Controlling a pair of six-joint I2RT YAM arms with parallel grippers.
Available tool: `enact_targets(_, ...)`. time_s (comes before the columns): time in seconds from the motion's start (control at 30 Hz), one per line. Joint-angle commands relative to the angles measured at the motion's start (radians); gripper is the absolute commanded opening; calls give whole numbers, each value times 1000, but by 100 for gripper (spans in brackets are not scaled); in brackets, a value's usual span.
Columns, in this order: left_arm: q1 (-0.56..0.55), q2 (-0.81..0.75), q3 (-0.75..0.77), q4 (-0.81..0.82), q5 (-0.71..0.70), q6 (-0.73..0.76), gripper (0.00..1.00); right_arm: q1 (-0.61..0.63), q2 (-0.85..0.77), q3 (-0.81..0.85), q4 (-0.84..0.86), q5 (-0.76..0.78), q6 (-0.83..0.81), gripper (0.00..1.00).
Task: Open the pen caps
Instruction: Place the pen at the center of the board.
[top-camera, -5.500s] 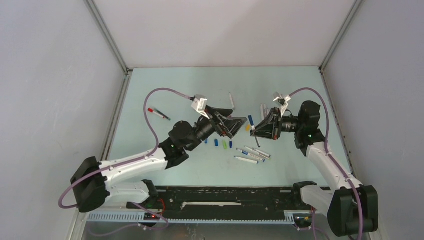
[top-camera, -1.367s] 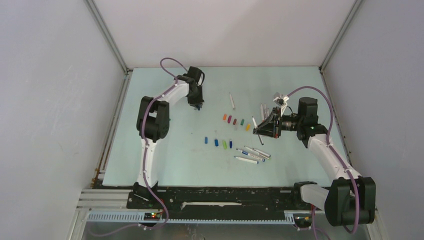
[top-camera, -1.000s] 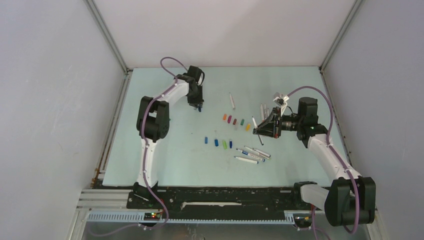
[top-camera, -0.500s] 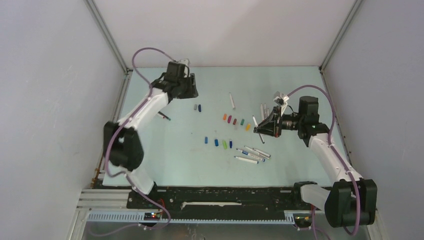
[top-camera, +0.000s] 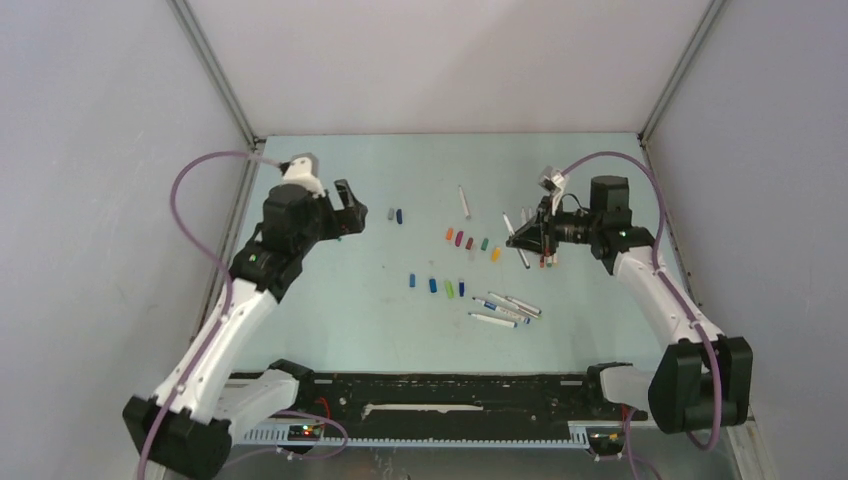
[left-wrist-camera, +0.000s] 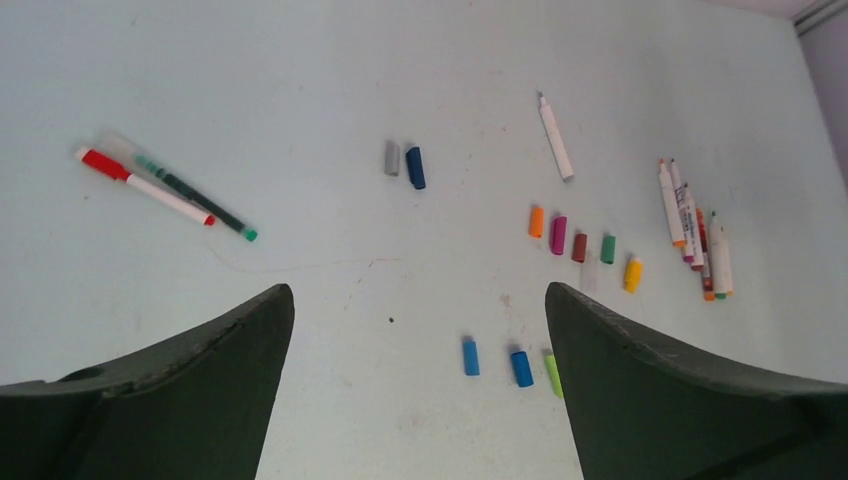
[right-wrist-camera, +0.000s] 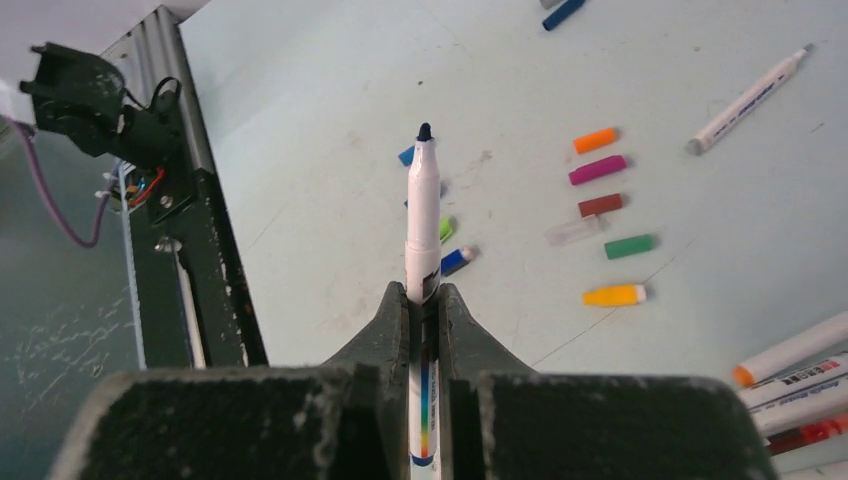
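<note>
Caps (left-wrist-camera: 558, 235) lie in rows on the tabletop (left-wrist-camera: 300, 70). Left of the rows, a red cap (left-wrist-camera: 100, 163) sits on its slanting pen (left-wrist-camera: 168, 199), closest to the wide-open left gripper (left-wrist-camera: 418, 300). Right of them, the right gripper (right-wrist-camera: 425, 300) squeezes a bare pen (right-wrist-camera: 424, 210).

White arms (top-camera: 225, 325), black joints (top-camera: 690, 385), purple cables (top-camera: 176, 198), dark grippers (left-wrist-camera: 417, 292).
</note>
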Motion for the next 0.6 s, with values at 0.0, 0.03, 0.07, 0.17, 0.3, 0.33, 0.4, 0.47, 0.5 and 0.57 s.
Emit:
enact_targets(0.0, 27, -134, -123, 57, -32, -32, 98, 57, 96, 114, -35, 161, -15, 0)
enact_targets(0.03, 30, -158, -148, 54, -32, -36, 98, 70, 120, 135, -33, 187, 2, 0)
enact_targets(0.07, 32, -178, -171, 50, -32, -41, 98, 87, 150, 161, -31, 214, 15, 0)
enact_targets(0.17, 36, -229, -228, 38, -39, -69, 98, 123, 236, 237, -26, 299, 70, 0)
enact_targets(0.3, 36, -293, -296, 39, -34, -104, 98, 171, 345, 325, 10, 468, 173, 0)
enact_targets(0.33, 36, -306, -311, 44, -35, -109, 98, 181, 373, 346, 19, 512, 210, 0)
enact_targets(0.4, 36, -334, -332, 48, -48, -119, 98, 196, 425, 389, 31, 591, 260, 1)
enact_targets(0.47, 36, -352, -347, 55, -56, -123, 98, 204, 483, 438, 29, 639, 304, 2)
enact_targets(0.5, 36, -357, -352, 59, -60, -125, 98, 207, 515, 466, 26, 657, 322, 3)
enact_targets(0.57, 36, -363, -361, 67, -67, -130, 98, 209, 586, 523, 12, 689, 354, 4)
